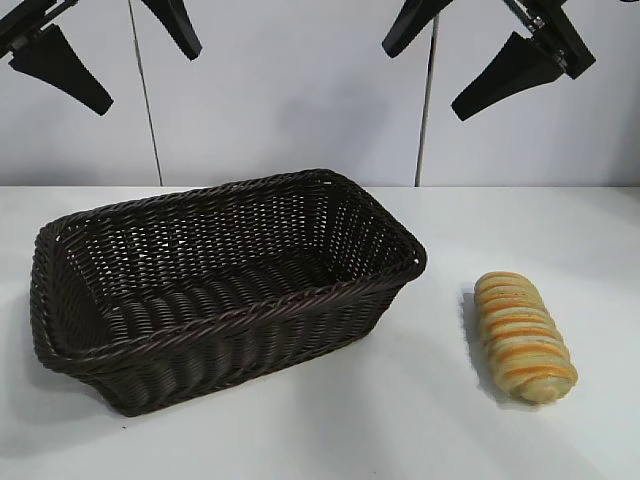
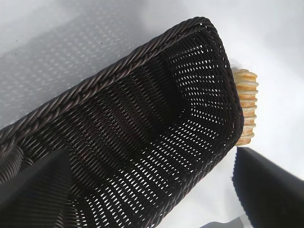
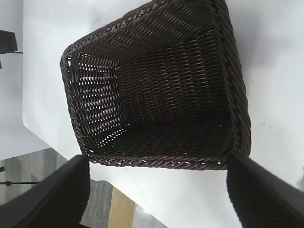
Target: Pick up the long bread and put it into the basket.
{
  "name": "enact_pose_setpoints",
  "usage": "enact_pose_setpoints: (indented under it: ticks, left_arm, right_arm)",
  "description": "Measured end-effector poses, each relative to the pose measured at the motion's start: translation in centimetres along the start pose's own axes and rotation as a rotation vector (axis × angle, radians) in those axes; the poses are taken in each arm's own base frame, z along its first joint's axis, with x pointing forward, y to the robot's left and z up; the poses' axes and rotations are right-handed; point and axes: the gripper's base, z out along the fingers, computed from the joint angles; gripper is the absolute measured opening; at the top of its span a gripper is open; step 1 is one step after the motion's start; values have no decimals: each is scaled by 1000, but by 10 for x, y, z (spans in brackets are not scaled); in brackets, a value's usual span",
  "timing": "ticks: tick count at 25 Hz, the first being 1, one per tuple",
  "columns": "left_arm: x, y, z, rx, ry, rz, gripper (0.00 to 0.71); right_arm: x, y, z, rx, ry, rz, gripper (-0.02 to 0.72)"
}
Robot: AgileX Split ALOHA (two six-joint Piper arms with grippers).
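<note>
Dark brown woven wicker basket (image 1: pixel 225 285) below and between 2 spread-fingered, empty grippers, left (image 1: pixel 120 50) and right (image 1: pixel 470 55). Striped tan oblong long bread (image 1: pixel 523 336) on white table (image 1: pixel 420 420), well below right fingers, beside basket. Risks: rolling off ridges, clipping braided rim.

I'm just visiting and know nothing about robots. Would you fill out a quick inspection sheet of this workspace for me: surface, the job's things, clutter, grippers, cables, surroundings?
Surface: white table, bare apart from the job's two things.
Job's things: the basket, dark woven wicker, stands empty; the long bread lies on the table beside it, apart from it, toward the right arm's side.
Clutter: nothing seen.
Grippers: left gripper and right gripper both hang high above the table, open, holding nothing.
Cables: nothing seen.
Surroundings: pale panelled wall behind the table; in the right wrist view, a patch of floor past the table's edge.
</note>
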Motion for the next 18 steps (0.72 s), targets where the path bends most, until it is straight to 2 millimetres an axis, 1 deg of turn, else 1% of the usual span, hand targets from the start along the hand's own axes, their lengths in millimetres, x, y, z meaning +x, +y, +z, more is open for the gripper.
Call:
enact_pose_setpoints:
  ticks: [15, 18]
  left_arm:
    - [-3, 0, 0, 1, -29, 0, 663]
    - [-1, 3, -2, -4, -10, -30, 663]
  right_arm:
    - [0, 0, 0, 0, 0, 0, 545]
    - [0, 0, 0, 0, 0, 0, 545]
